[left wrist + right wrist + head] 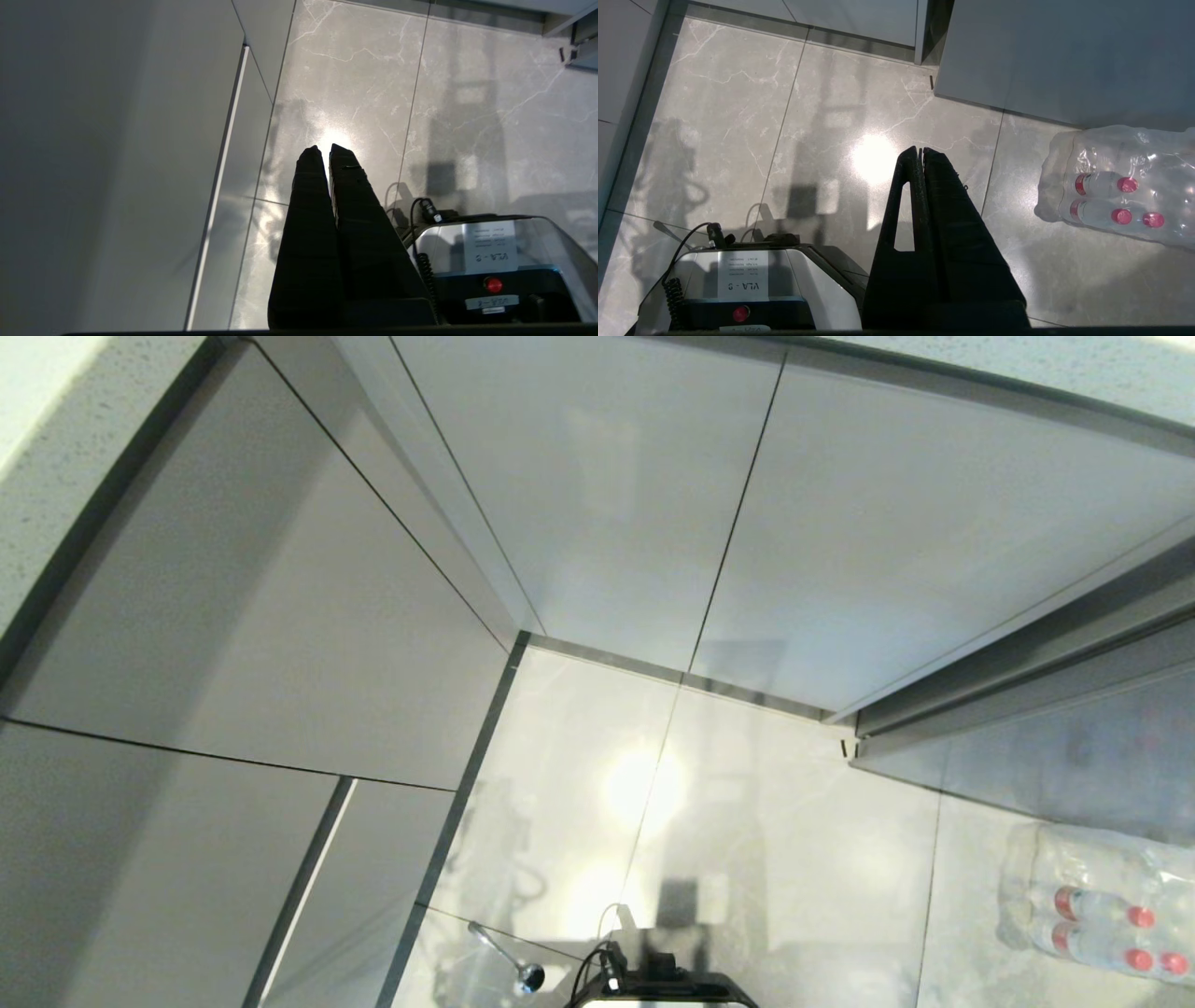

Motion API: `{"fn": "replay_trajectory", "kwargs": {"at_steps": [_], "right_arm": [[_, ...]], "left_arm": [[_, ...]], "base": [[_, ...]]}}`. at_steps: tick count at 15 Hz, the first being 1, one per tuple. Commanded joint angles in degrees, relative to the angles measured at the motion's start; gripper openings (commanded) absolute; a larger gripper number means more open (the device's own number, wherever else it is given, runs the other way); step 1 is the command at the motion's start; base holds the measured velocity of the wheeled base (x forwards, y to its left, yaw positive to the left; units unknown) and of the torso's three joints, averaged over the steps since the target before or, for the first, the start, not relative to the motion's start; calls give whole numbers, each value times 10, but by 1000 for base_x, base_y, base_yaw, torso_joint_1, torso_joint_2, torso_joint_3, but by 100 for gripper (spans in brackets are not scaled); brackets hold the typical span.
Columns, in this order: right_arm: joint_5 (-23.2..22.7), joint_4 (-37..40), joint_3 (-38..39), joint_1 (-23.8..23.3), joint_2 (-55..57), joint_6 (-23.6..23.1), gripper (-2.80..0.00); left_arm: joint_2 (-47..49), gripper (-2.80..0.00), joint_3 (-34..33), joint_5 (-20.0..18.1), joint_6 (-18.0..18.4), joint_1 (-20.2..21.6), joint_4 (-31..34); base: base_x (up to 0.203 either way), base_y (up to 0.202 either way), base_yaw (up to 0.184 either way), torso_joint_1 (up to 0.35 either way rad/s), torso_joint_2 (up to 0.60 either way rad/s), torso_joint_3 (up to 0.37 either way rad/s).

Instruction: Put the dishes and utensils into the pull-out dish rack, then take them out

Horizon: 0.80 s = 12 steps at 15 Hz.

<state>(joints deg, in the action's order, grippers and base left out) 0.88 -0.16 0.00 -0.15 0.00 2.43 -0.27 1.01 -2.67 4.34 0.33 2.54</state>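
Left gripper: fingers pressed together, empty, above the floor.
Right gripper: fingers together, empty, above the floor.

Head camera looks steeply down at cabinet fronts; both wrist cameras face the shared tiled floor and robot base.

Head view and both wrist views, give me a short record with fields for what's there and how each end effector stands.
spoon: lying on the floor, near the robot base
cabinet fronts: closed
dish rack: not in view
left end effector: shut, empty, nearly level over the floor tile
right end effector: shut, empty, nearly level over the floor
water bottles: shrink-wrapped pack on the floor, robot's right
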Motion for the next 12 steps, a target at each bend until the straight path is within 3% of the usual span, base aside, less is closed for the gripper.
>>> {"fn": "replay_trajectory", "kwargs": {"at_steps": [1, 7, 12], "right_arm": [[0, 0, 0, 0, 1, 0, -280], [0, 0, 0, 1, 1, 0, -280], [0, 0, 0, 0, 0, 0, -280]], "left_arm": [[2, -280, -1, 1, -5, 0, 0], [2, -280, -4, 5, -6, 0, -10], [2, -280, -4, 4, -6, 0, -10]], "base": [[0, 0, 0, 0, 0, 0], [0, 0, 0, 0, 0, 7], [0, 0, 0, 2, 1, 166]]}}
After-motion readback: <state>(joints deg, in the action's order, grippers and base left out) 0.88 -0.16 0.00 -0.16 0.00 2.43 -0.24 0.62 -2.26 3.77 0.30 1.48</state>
